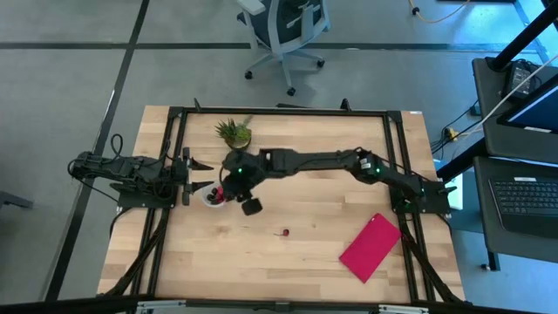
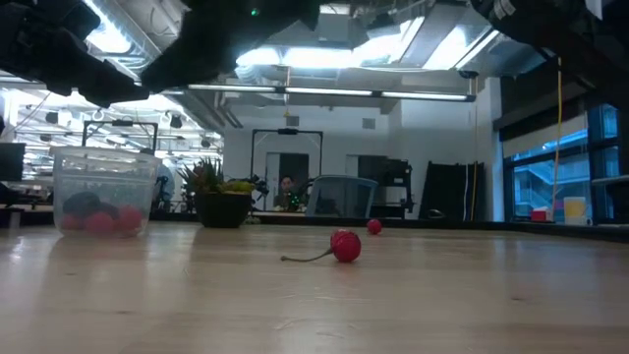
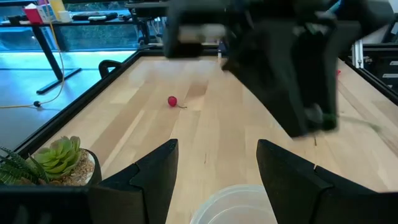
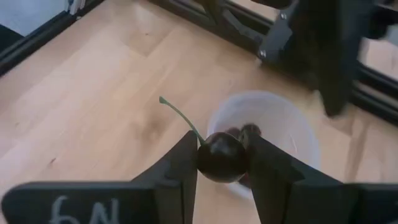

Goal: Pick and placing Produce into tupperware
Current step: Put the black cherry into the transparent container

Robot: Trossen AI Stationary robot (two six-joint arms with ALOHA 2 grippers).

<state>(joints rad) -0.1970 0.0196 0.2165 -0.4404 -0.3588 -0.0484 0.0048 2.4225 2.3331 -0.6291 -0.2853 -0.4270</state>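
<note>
A dark cherry sits clamped in the right gripper above the tupperware, probably for dropping; the left gripper waits, fingers apart.

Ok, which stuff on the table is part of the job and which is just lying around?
Job: dark cherry in right gripper; tupperware with pieces inside; loose red cherry; left gripper, open at the tupperware.
Lying about: potted plant; pink-red sheet.
</note>
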